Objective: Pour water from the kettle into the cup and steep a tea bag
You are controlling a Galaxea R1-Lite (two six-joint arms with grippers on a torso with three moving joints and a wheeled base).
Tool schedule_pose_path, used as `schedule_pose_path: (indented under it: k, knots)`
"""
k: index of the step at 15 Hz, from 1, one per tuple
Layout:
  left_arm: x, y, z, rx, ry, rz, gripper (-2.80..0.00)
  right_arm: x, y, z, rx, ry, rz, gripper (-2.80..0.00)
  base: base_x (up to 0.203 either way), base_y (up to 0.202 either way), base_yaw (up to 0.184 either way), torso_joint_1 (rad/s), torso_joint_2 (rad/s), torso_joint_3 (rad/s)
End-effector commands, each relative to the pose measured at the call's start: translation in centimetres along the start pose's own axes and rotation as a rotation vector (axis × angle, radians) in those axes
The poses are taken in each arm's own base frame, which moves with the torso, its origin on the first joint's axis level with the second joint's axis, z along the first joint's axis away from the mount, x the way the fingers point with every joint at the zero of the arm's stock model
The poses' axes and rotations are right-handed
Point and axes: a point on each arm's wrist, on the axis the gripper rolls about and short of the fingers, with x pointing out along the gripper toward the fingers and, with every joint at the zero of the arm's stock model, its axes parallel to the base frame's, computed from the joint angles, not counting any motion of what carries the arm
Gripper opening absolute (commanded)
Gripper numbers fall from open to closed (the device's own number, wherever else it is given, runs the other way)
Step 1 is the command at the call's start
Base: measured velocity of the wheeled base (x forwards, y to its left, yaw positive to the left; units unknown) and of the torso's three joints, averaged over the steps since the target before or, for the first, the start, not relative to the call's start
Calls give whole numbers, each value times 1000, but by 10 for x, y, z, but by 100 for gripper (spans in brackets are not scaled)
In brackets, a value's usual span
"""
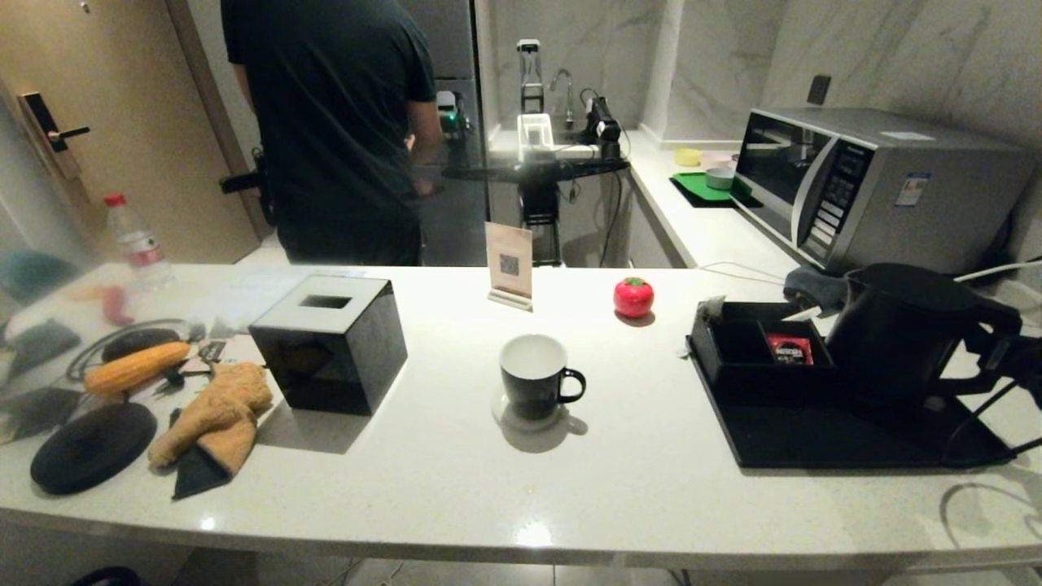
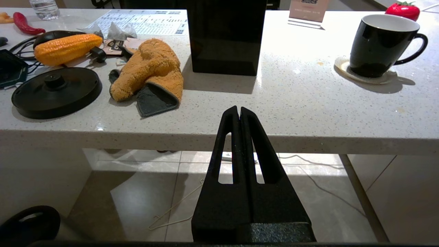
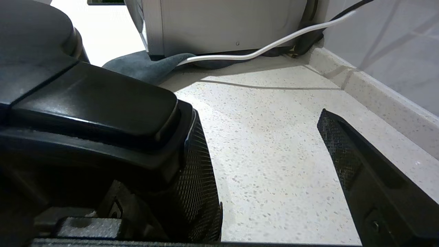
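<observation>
Cup (image 1: 533, 376) empty, right gripper (image 3: 267, 178) spread wide beside kettle (image 1: 899, 325) handle, holding nothing; left gripper (image 2: 239, 113) closed.

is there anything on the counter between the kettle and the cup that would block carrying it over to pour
Nothing tall does. The kettle stands on the black tray, at the right gripper. The low organizer box lies toward the cup; past it the counter is bare.

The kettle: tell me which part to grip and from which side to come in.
Grip the kettle by its loop handle, coming from the robot's right: the handle juts toward that side, the spout points toward the cup. The open right gripper is already beside it, one finger against the handle.
</observation>
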Motion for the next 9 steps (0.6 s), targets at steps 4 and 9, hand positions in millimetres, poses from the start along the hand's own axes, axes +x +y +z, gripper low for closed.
schedule_pose_path:
  k: [4,9]
  knots:
    - [0,0,0,0,0,0,-280,2,6,-3,-3,-15,17,0,0,0,0,0,0,0]
    - [0,0,0,0,0,0,-280,4,8,-3,-4,-30,22,0,0,0,0,0,0,0]
